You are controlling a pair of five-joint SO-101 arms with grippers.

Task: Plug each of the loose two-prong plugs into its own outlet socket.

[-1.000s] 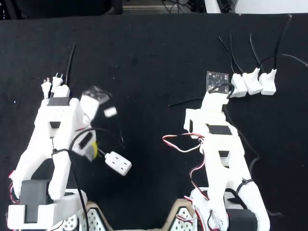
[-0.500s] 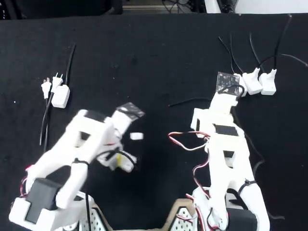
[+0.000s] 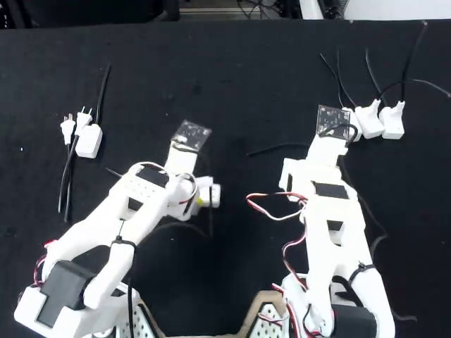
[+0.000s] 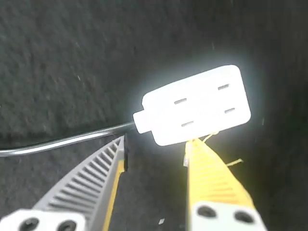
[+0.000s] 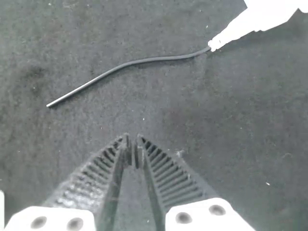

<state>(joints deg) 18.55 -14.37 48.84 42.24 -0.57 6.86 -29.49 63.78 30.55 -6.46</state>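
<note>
The black table (image 3: 225,63) holds 2 white arms side by side, the left arm (image 3: 120,225) angled inward and the right arm (image 3: 328,211) stretched straight out.

The left gripper (image 4: 155,143) has its jaws half open, with a grey ribbed finger (image 4: 103,178) on one side and a yellow finger (image 4: 211,178) on the other. Nothing sits between them. The white outlet socket (image 4: 197,103) lies flat just beyond the tips with 4 slots facing up. It is offset toward the yellow finger, whose tip meets its near edge. The socket cord (image 4: 62,142) leaves the end nearer the grey finger and passes just ahead of that finger's tip.

The right gripper (image 5: 131,144) has its jaws pressed together on nothing. Well ahead of its tips a thin black cord (image 5: 130,65) crosses the cloth and ends at a white plug (image 5: 260,17), off to one side.

From above, 2 more white corded plugs (image 3: 392,120) lie just past the right arm's wrist. Well apart from the left jaws lie a white block (image 3: 89,141) and 2 small pronged plugs (image 3: 68,127).
</note>
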